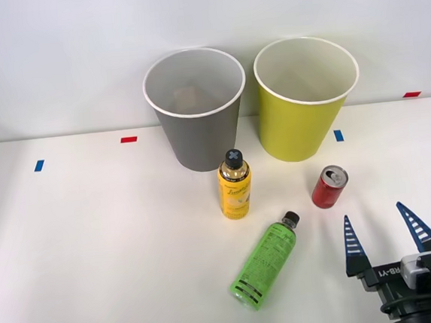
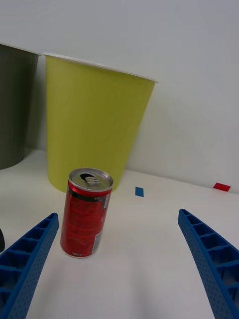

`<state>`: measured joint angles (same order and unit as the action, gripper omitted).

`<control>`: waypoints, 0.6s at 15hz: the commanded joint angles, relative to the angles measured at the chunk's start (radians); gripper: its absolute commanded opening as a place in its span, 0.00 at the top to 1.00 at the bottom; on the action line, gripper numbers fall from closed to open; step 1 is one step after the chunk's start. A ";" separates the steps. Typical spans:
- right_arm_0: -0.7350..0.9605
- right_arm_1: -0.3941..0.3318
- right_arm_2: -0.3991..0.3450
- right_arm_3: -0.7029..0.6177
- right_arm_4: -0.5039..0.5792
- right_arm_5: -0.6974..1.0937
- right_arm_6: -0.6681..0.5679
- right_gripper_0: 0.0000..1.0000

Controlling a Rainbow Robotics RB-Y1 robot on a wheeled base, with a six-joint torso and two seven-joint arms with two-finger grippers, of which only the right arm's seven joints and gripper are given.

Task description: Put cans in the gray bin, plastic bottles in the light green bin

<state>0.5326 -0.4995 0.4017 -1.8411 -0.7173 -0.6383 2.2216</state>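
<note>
Fingers (image 2: 30, 254) spread wide, gripper (image 1: 380, 230) empty, near the red can (image 1: 329, 187) standing upright on the table (image 1: 95, 248). Yellow bottle (image 1: 235, 186) upright, green bottle (image 1: 266, 263) lying down. Gray bin (image 1: 198, 136) and green bin (image 1: 302, 120) behind; sorting looks mostly unfinished.

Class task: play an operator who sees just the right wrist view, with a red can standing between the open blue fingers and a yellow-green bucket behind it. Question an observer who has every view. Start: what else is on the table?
Observer: A yellow-labelled bottle stands upright in front of the gray bin.
Operator: Any other bottle?
Observer: Yes, a green bottle lies on its side, cap pointing toward the red can.
Operator: Is the gray bin empty?
Observer: No, something pale lies at its bottom; I cannot tell what.
Operator: Where is my gripper?
Observer: The right gripper sits open near the table's front edge, apart from the can.
</note>
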 commanded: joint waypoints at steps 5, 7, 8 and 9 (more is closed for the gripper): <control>0.046 0.018 -0.030 0.000 0.050 0.005 -0.002 0.18; 0.050 0.058 -0.087 0.000 0.151 0.069 -0.096 0.18; 0.060 0.101 -0.130 0.000 0.257 0.114 -0.252 0.18; 0.067 0.133 -0.152 0.000 0.317 0.126 -0.332 0.18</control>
<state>0.5853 -0.4324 0.3109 -1.8410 -0.5370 -0.5685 2.0642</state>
